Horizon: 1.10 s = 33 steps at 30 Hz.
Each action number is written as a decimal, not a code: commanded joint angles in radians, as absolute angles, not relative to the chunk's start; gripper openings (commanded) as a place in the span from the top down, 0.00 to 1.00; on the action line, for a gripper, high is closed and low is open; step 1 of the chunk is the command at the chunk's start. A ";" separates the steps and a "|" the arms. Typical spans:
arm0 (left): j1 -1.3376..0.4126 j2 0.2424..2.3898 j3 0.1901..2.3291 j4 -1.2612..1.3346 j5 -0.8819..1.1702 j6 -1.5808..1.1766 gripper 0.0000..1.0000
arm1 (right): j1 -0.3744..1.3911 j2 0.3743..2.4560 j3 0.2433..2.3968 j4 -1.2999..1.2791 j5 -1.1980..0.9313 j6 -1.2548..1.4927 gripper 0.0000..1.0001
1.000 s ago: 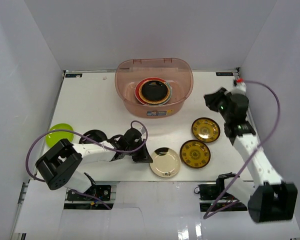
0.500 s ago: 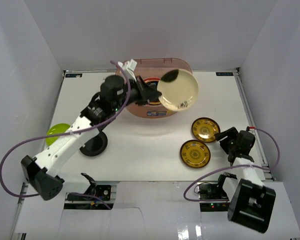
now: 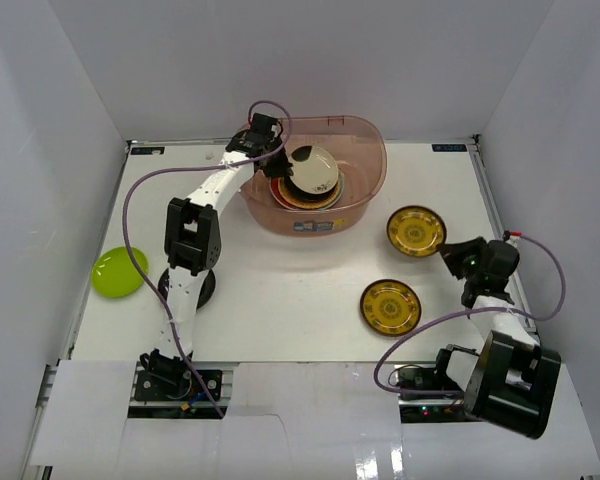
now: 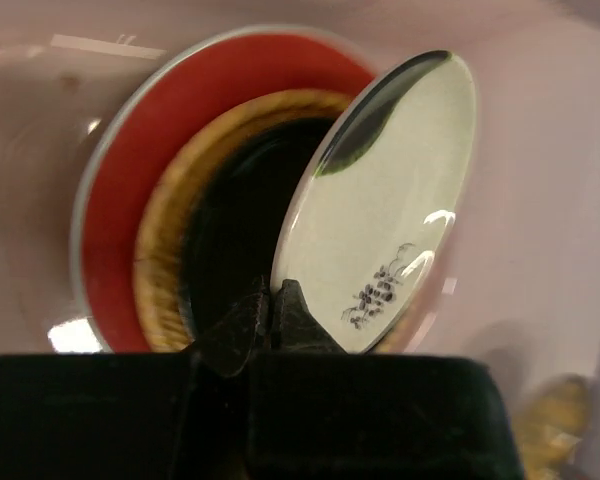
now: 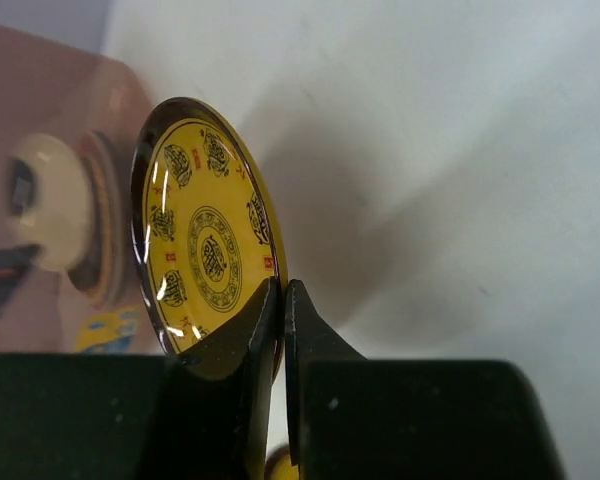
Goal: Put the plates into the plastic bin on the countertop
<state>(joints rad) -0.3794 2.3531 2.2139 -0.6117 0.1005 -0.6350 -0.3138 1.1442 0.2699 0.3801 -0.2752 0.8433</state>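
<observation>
The reddish plastic bin (image 3: 365,175) stands at the back of the countertop (image 3: 280,290) with a stack of plates: red (image 4: 120,170), woven tan (image 4: 165,230), black (image 4: 230,230). My left gripper (image 3: 279,168) is shut on the rim of a cream plate (image 3: 313,170), shown also in the left wrist view (image 4: 390,190), tilted just above the stack inside the bin. My right gripper (image 3: 450,252) is shut on the rim of a dark gold-patterned plate (image 3: 416,230), also in the right wrist view (image 5: 205,225), lifted off the countertop. A second gold-patterned plate (image 3: 391,306) lies flat. A lime green plate (image 3: 118,271) lies at left.
A black round plate (image 3: 202,290) sits partly hidden under the left arm at the front left. White walls close in the left, back and right sides. The arm bases and cables are at the near edge.
My left gripper has brought the cream plate down from above the bin's front rim into the bin. My right gripper has closed on the right gold-patterned plate and lifted it.
</observation>
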 commanded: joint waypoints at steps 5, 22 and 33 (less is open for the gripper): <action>-0.325 2.346 2.211 -0.655 0.141 -0.609 1.00 | -0.224 0.954 0.618 0.344 -0.202 0.821 0.92; -0.359 1.245 1.314 -0.354 0.235 -0.713 0.22 | 0.357 1.831 1.531 0.112 -0.015 0.658 0.92; -0.968 1.262 0.692 -0.068 0.045 -1.088 0.18 | 0.380 2.050 1.752 -0.057 -0.032 0.595 0.41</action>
<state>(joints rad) -0.8948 1.2041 0.6708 -0.1734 0.1093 -0.9867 0.3870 2.0949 1.6810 -0.0414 -0.0109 0.6380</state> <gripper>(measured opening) 0.813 0.507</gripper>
